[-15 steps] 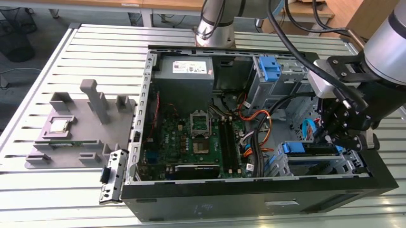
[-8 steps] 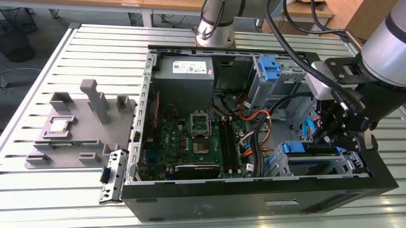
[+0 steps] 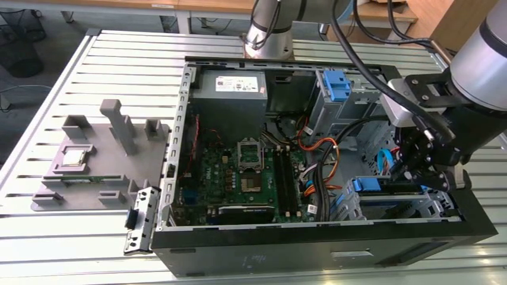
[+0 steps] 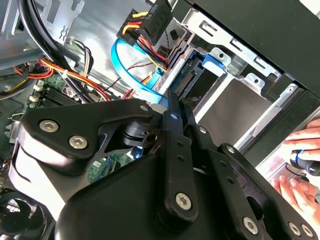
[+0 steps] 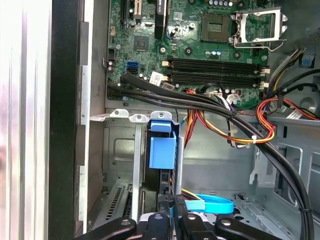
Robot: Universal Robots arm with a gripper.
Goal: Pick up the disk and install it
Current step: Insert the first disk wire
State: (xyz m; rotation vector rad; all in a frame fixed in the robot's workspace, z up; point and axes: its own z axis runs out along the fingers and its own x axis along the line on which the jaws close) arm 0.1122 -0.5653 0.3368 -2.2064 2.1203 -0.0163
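The closed black end effector (image 3: 416,177) is held just beside the blue-framed silver-grey rectangular disk (image 3: 388,186), at the exterior view's four o'clock inside the black case (image 3: 317,236).

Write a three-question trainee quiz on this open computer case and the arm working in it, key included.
1. True or false: the disk lies outside the computer case.
2. In the exterior view, the gripper is over which part of the case? A) the exterior view's left B) the middle C) the exterior view's right
3. Fill in: the disk's plastic carrier is coloured ____.
Key: 1 false; 2 C; 3 blue.
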